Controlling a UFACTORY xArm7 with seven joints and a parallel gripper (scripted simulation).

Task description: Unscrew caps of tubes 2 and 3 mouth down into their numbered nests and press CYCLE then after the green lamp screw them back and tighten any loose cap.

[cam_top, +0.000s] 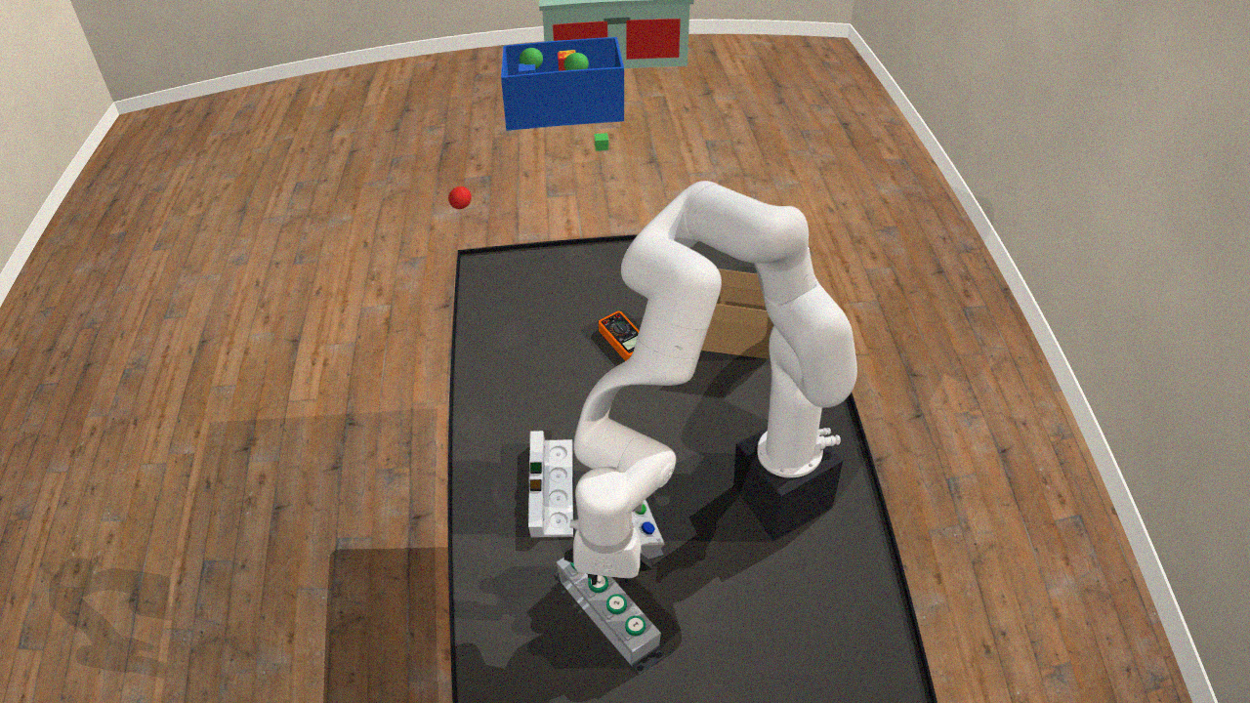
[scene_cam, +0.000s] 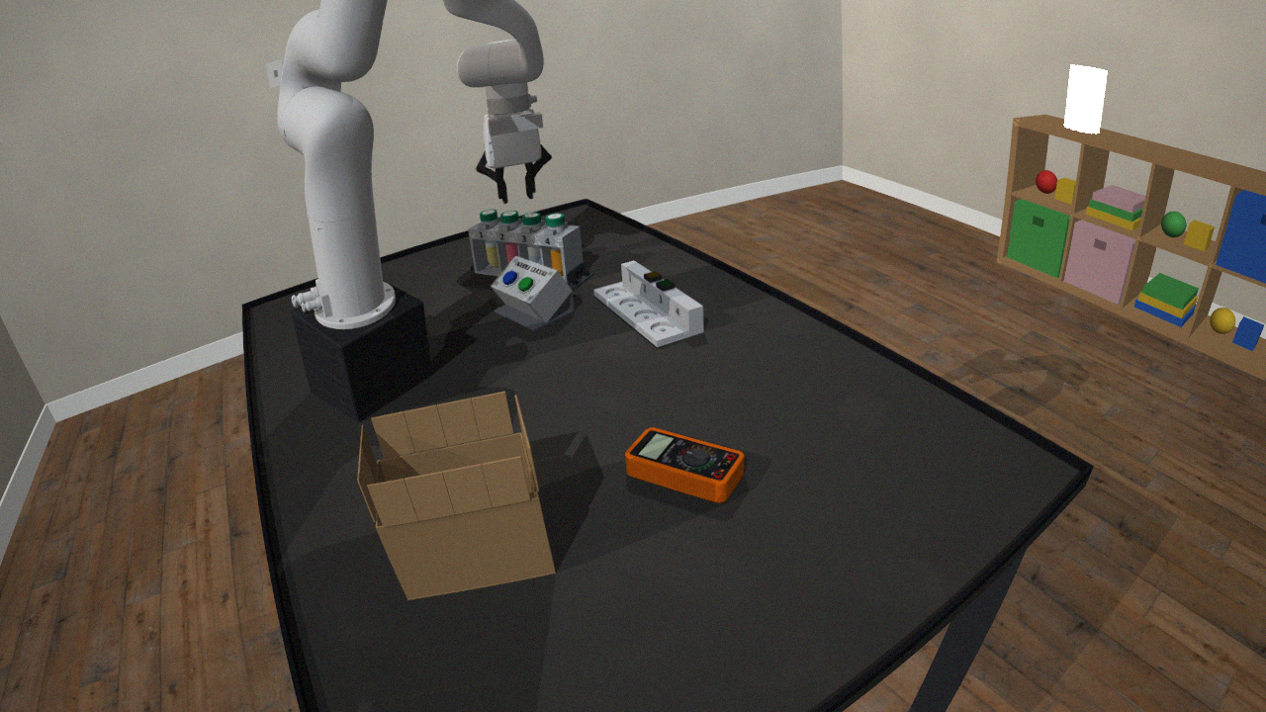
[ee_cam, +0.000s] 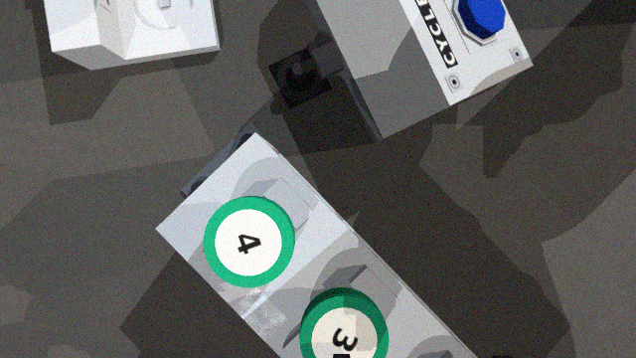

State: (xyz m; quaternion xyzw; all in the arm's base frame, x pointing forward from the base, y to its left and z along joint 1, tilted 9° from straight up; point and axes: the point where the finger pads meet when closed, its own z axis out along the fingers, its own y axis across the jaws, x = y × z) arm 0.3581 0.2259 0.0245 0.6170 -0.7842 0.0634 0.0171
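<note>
The decapping station (cam_top: 648,647) (scene_cam: 572,242) (ee_cam: 325,234) holds four tubes, all with green-rimmed caps on. Cap 4 (ee_cam: 248,242) (scene_cam: 555,219) and cap 3 (ee_cam: 344,332) (scene_cam: 531,218) (cam_top: 598,585) show in the wrist view; cap 2 (scene_cam: 508,216) (cam_top: 616,602) and cap 1 (scene_cam: 488,215) (cam_top: 635,624) stand further along. My gripper (scene_cam: 513,188) hangs partly open and empty well above the station's tube 3 and 4 end. The white cap tray (cam_top: 552,524) (scene_cam: 685,311) (ee_cam: 164,30) has empty nests and dark lamps (scene_cam: 658,279). The key housing (scene_cam: 541,304) (ee_cam: 393,75) carries the blue CYCLE key (scene_cam: 508,276) (ee_cam: 481,17) (cam_top: 647,527) and the green READY key (scene_cam: 525,283).
An open cardboard box (scene_cam: 451,513) (cam_top: 741,323) and an orange multimeter (scene_cam: 683,463) (cam_top: 617,333) lie on the black table. The arm's black base block (scene_cam: 362,358) stands left of the station. The table's far edge runs just behind the station.
</note>
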